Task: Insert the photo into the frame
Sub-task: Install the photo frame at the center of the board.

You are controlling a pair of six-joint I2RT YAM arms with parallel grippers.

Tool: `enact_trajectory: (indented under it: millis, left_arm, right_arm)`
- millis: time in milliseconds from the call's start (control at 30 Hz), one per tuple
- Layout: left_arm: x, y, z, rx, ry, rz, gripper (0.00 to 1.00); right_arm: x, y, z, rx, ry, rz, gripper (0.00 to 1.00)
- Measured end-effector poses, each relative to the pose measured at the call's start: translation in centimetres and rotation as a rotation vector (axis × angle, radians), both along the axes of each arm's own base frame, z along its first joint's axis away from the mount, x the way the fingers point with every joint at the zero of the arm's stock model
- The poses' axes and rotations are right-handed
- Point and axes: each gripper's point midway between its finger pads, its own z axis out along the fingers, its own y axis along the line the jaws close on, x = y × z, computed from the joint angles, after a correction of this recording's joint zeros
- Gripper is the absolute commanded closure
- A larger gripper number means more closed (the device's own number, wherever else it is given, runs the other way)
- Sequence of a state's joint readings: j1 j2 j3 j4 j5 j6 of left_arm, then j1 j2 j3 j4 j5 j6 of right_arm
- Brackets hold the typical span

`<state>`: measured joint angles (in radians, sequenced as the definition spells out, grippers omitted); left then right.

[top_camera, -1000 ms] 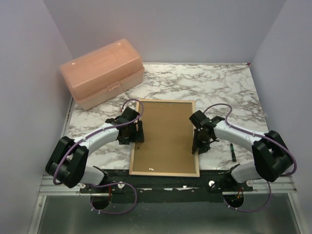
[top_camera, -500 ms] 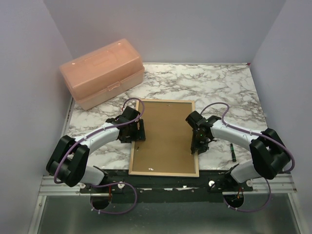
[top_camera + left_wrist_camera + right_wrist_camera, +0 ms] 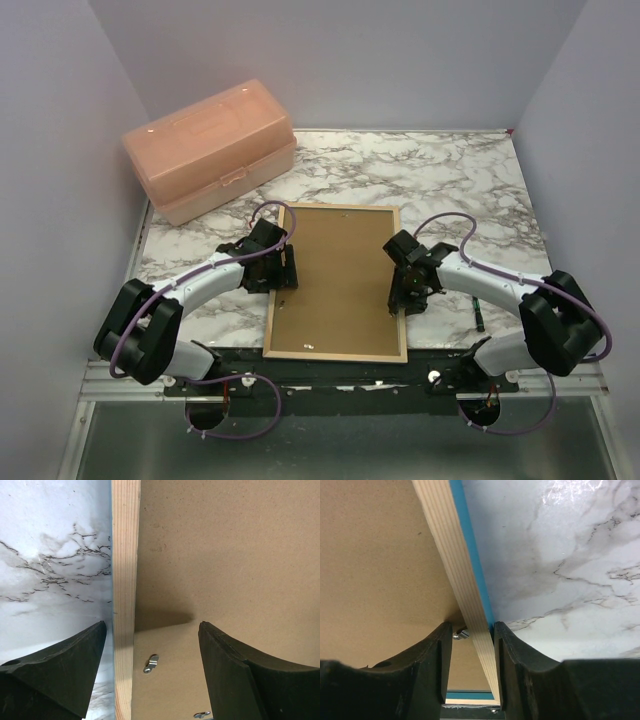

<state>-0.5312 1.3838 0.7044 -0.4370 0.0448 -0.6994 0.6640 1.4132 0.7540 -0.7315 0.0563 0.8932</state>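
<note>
The frame [image 3: 340, 208] lies face down on the marble table, light wood rails up, with a brown backing board [image 3: 340, 285] filling it. The photo is hidden. My left gripper [image 3: 287, 268] is open and straddles the left rail [image 3: 125, 580], one finger over the table and one over the board [image 3: 225, 555], near a small metal tab [image 3: 150, 663]. My right gripper [image 3: 402, 295] straddles the right rail [image 3: 455, 560]. It is open only a little: the outer finger is against the rail's blue edge [image 3: 472, 565], and a gap with a metal tab [image 3: 461, 634] shows on the board side.
A pink plastic box [image 3: 210, 150] stands at the back left of the marble table [image 3: 450, 190]. A small dark pen-like object [image 3: 478, 312] lies right of the frame, by my right arm. Walls close in on the left, back and right.
My right gripper's jaws have widened around the right rail, and it has shifted slightly along the rail. The left gripper has stayed over the left rail.
</note>
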Motion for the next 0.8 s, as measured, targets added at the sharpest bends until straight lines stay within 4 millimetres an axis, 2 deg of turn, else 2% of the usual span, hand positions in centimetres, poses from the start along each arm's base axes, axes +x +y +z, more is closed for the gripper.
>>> enact_trajectory:
  millis: [67, 200, 367, 800]
  left_arm:
    - [-0.01, 0.01, 0.01, -0.001, -0.002, 0.000, 0.25]
    - [0.00, 0.01, 0.00, -0.002, -0.004, 0.000, 0.25]
    - [-0.01, 0.00, 0.00, -0.002, -0.004, 0.000, 0.25]
    - [0.00, -0.06, 0.01, -0.007, -0.003, -0.001, 0.27]
  right_arm:
    - [0.02, -0.05, -0.05, -0.002, -0.002, -0.010, 0.64]
    - [0.07, -0.16, -0.09, -0.008, -0.003, -0.025, 0.85]
    - [0.15, -0.39, -0.02, -0.019, -0.006, -0.033, 0.99]
    - [0.37, -0.74, 0.19, -0.055, -0.028, 0.006, 0.99]
